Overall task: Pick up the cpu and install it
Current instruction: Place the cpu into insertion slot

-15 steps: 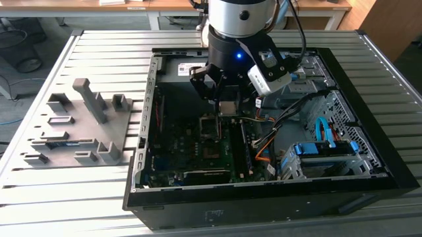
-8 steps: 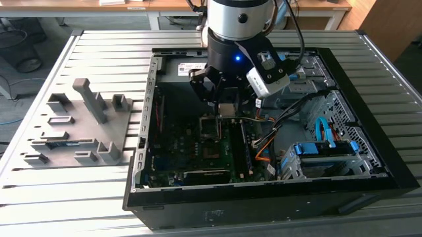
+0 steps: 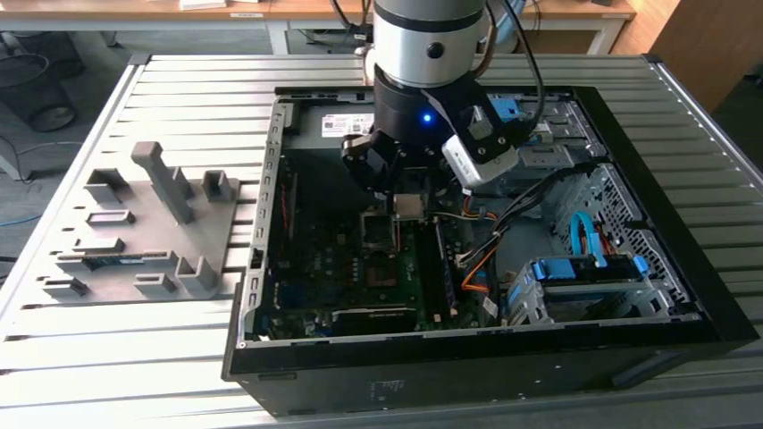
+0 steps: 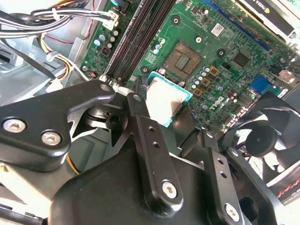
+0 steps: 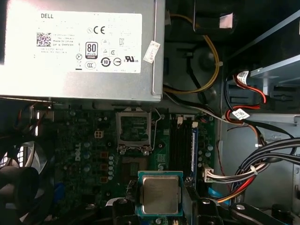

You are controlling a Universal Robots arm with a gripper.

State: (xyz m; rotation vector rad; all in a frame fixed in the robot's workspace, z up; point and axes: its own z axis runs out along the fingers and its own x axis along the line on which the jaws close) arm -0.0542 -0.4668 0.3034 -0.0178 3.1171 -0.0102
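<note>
Exterior view has your hand (image 3: 406, 198) inside the open computer case (image 3: 256, 268) on the table (image 3: 179, 89), its fingers closed on opposite edges of the cpu (image 3: 409, 207). The cpu hangs clear above the motherboard (image 3: 346, 268), with the empty socket (image 3: 379, 231) just beside it at about seven o'clock. You have the pick-up done and are at the carry-to-socket step, with the chip flat and not yet seated. In my judgement, placing calls for the chip square over the socket frame, edges parallel and level, since a tilted or offset chip could bend the contacts.
</note>
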